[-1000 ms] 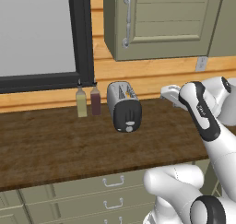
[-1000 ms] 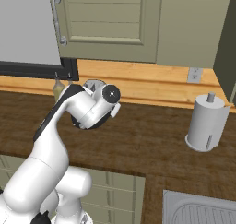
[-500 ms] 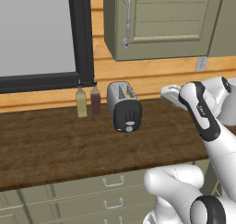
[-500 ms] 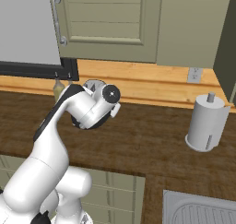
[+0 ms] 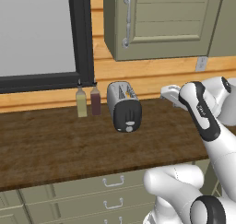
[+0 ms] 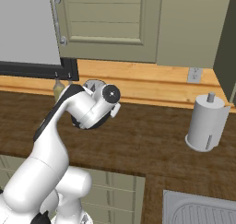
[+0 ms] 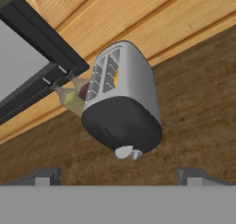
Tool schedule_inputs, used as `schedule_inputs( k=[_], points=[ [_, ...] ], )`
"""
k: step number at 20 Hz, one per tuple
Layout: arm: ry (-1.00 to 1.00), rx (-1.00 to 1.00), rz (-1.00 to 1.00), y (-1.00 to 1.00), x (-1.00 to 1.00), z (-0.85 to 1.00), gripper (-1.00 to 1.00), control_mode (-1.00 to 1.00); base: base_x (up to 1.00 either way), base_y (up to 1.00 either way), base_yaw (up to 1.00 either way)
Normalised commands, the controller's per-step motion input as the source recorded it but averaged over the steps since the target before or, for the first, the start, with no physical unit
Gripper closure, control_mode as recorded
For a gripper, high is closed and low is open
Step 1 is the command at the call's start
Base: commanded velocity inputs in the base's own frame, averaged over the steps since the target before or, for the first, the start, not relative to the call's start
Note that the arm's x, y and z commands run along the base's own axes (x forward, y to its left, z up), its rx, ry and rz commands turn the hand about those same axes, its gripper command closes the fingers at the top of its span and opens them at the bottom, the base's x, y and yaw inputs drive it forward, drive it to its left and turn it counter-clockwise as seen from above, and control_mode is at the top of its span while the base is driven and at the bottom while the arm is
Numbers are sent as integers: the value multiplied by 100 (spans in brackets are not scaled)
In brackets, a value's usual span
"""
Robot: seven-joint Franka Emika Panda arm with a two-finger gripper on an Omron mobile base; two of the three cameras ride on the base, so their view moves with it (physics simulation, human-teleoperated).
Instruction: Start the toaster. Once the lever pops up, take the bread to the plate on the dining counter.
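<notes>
**Pincer lined up on the toaster, lever already pressed**

Nearest you, the pincer [image 7: 118, 174] stands spread wide with nothing between its two light grey fingertips [image 7: 44, 176], hanging above the dark wood-grain table [image 5: 50, 144] and facing the toaster's front. In the left base view the white arm's hand [image 5: 173, 95] floats just to the right of the toaster, apart from it.

Straight ahead sits your target: the small rounded chrome two-slot toaster with the glossy black end face [image 7: 122, 103], standing on the table near the back wall. On that black face you can pick out the tiny pale grey lever tab [image 7: 136, 154] right beside the small round knob [image 7: 123, 151]. Look into the slots and there is a sliver of tan, most likely the square light-tan bread slice [image 7: 116, 76], sitting down inside.

Just behind and beside the toaster, two slim condiment bottles [image 5: 88, 99] stand against the black window frame [image 5: 83, 38]. Off to the right, a grey paper towel roll on its holder [image 6: 206, 122] is well clear of your path.

So you are partway through, by the look of it. The lever is down, the bread is toasting. Left to do: wait for the pop, lift the bread out, then carry it to the plate.
</notes>
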Motion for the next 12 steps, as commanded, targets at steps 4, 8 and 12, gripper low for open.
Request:
schedule_inputs(
  k=[4, 8, 12],
  points=[
    [0, 0, 0, 0, 0, 0, -100, -100, 0, 0, 0],
    [0, 0, 0, 0, 0, 0, -100, -100, 0, 0, 0],
    [0, 0, 0, 0, 0, 0, -100, -100, 0, 0, 0]
  ],
)
